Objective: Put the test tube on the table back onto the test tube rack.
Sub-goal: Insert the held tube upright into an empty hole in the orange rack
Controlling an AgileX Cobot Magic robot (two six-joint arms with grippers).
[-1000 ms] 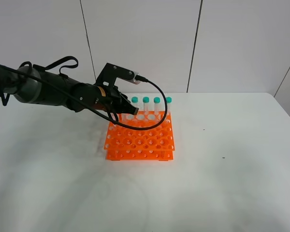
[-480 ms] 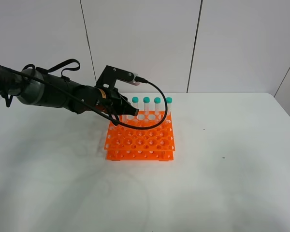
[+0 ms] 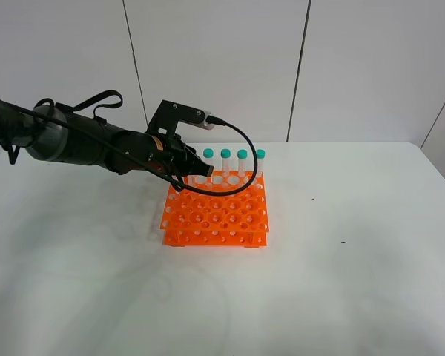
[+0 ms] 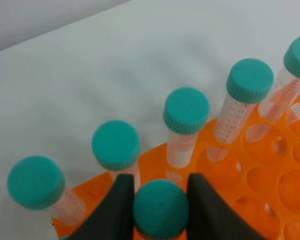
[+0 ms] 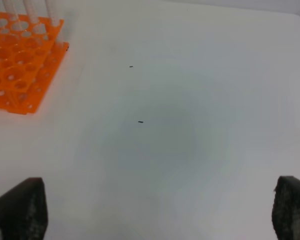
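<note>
Left arm (image 3: 81,142) reaches in from the left side of the exterior view, stretched low and nearly level across the table (image 3: 341,282), black cable looping from its wrist over the rack. Left gripper (image 4: 160,200) sits over the rear left part of the test tube rack (image 3: 215,215), fingers (image 4: 117,210) clamped on the teal cap of the test tube (image 4: 161,207); the wrist view shows the two dark fingers pressed to either side of that cap, tube upright, its body hidden below the cap, so how deep it sits in a hole cannot be told. Directly beyond the held tube stands a row of capped tubes (image 4: 186,111) in the rack's back row, five caps in the left wrist view, four clear of the gripper in the exterior view (image 3: 233,154). These stand close to the fingers, the nearest cap (image 4: 116,144) just beside the left finger. Remaining holes of the orange rack appear unfilled but for one with another capped tube, its teal cap just showing at the bottom left edge of the left wrist view. Right gripper (image 5: 155,210) shows only as two dark fingertips at the edges of its own wrist view, spread wide apart, gripping nothing, over bare white table with two small dark specks (image 5: 140,121); the rack's corner lies well off to one side of it.
</note>
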